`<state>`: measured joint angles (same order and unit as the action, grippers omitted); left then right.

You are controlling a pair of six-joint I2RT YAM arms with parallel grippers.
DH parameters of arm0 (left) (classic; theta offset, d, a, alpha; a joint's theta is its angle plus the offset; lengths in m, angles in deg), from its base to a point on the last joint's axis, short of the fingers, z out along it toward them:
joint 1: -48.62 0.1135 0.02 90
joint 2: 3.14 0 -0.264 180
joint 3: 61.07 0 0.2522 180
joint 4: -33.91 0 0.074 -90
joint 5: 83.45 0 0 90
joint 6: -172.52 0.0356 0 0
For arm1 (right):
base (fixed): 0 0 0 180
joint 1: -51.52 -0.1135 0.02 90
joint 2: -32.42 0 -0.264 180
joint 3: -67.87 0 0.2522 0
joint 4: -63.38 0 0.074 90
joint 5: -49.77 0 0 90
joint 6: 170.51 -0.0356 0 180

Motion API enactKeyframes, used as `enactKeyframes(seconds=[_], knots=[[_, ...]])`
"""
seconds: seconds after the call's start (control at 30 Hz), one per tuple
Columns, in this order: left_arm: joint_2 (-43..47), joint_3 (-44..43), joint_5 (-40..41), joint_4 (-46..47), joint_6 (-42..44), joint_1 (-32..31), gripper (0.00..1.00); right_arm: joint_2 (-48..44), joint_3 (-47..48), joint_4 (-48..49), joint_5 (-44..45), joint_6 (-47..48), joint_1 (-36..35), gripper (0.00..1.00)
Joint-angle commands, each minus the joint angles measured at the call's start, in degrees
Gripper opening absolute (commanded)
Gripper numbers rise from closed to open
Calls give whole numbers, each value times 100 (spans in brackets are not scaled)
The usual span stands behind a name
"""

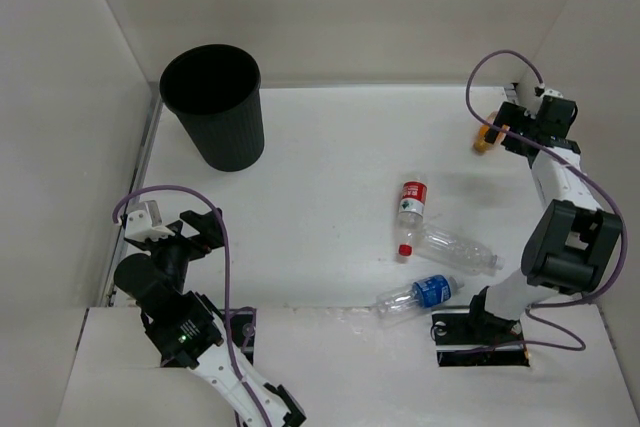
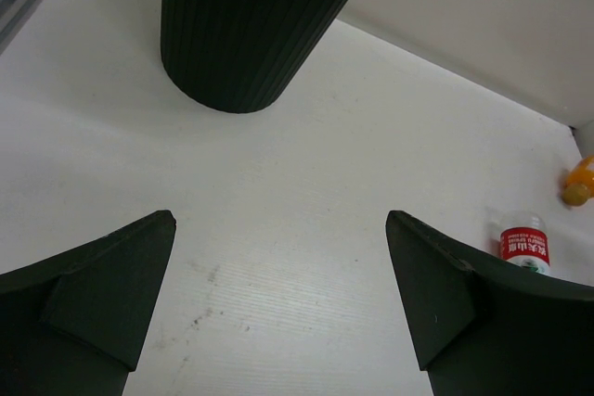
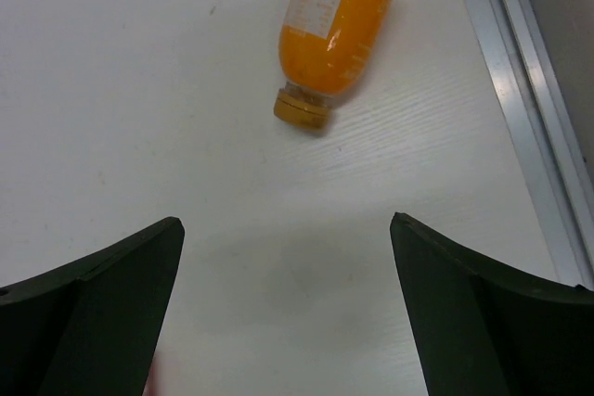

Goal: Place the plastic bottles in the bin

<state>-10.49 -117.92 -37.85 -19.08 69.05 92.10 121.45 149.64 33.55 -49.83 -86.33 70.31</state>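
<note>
A: Item one: orange bottle (image 3: pixel 336 25), lying far right on the worktop (image 1: pixel 330 147), cap toward my right end effector (image 3: pixel 286 223), which gapes empty.
B: Handling?
A: I judge it stiff, slick, apt to roll; take mid-body. Three clear bottles (image 1: pixel 458 250) lie centre-right; bin (image 1: pixel 230 137) far left, route, I reckon, unobstructed.

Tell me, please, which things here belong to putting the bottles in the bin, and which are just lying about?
Belong to the job:
black bin
orange bottle
red-label bottle
plain clear bottle
blue-label bottle

Not part of it (fixtures, nothing loose):
purple cables
white table
</note>
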Motion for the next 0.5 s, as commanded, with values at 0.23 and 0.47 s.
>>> enactKeyframes(seconds=[0.23,0.47], knots=[[24,2,-165,222,-59,-28,100,1150,1091,421,222,-965,42,94],[-3,2,-174,231,-59,-11,100,1897,1873,324,240,-701,42,94]])
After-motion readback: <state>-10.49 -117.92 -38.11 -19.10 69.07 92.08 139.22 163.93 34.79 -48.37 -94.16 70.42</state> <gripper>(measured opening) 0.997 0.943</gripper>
